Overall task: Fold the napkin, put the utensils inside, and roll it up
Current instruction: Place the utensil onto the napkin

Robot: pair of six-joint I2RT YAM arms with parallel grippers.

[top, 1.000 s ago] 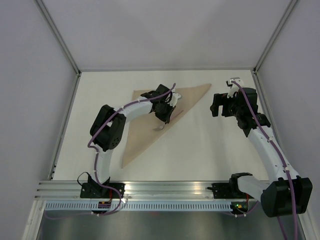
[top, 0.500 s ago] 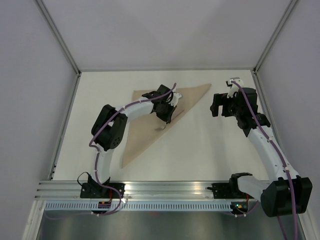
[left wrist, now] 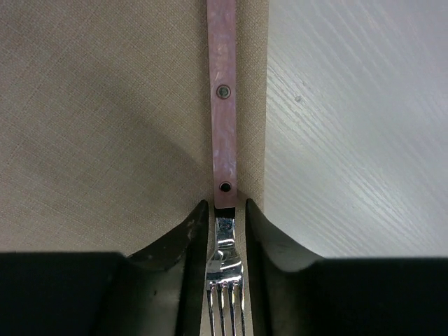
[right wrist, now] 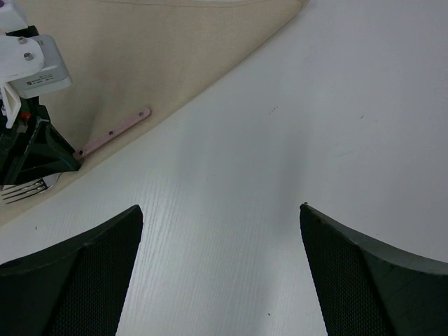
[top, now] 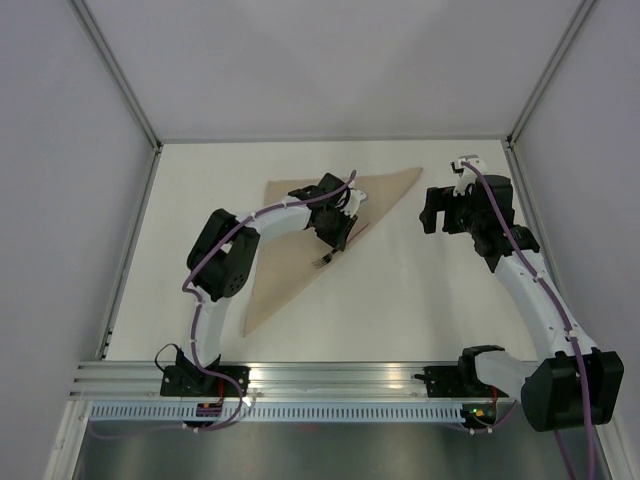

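The napkin (top: 285, 255) lies flat on the bench (top: 420, 300), folded to a triangle. Its square corner is at the far left, one short edge runs along the far side, and the other short edge runs toward the near side. The long folded edge runs diagonally from the far-right corner to the near-left point. The left arm (top: 265, 217) reaches over the cloth to about the middle of this long edge. The left jaws are slightly open around a fork (left wrist: 222, 119) at its metal neck, with one finger (left wrist: 185, 245) on each side, just below the end of the handle. The handle is pale pink with two rivets showing; the neck and tines are silvery. In the left wrist view the handle runs along the napkin just inside the folded edge and parallel to it, with bare bench immediately beyond. The right wrist view agrees: the handle lies over the cloth's edge and the tines protrude from the other side of the jaws. The handle rests on the cloth. The right arm (top: 530, 290) stands at the right of the bench. The right jaws are spread wide apart and hold nothing, above bare bench near the napkin's far-right corner and apart from the cloth.
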